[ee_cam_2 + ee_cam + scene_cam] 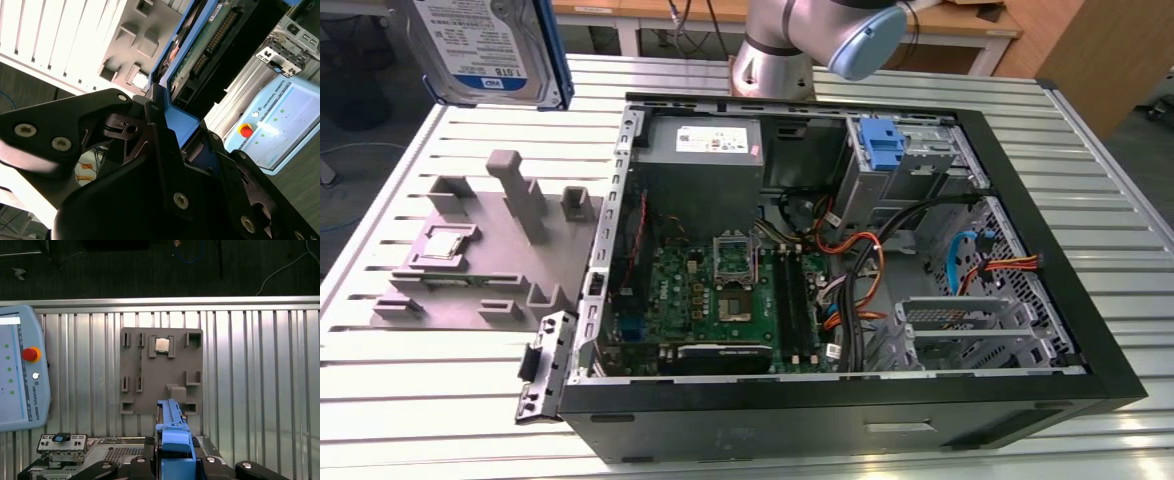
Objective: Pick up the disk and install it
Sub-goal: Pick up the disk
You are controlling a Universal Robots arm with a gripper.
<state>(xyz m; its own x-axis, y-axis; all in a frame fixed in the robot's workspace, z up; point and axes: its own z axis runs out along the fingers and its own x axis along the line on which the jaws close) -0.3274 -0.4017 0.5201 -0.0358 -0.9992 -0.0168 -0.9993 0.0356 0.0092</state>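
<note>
While our claw (pixel 175 120) is clamped on the disk (pixel 172 432) by its blue frame, we hold the drive edge-on, lifted well clear above the grey fixture (pixel 150 385). Below it, a small silver chip (pixel 161 344) sits in one of the fixture's pockets. The fixture lies on the slatted bench (pixel 250 390), and the open computer case (pixel 854 425) stands just beside the fixture.

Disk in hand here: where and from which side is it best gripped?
At the blue bracket end, closing across the thin dimension, as the gripper does. The disk is flat and slim, so coming end-on probably leaves its length free.
</note>
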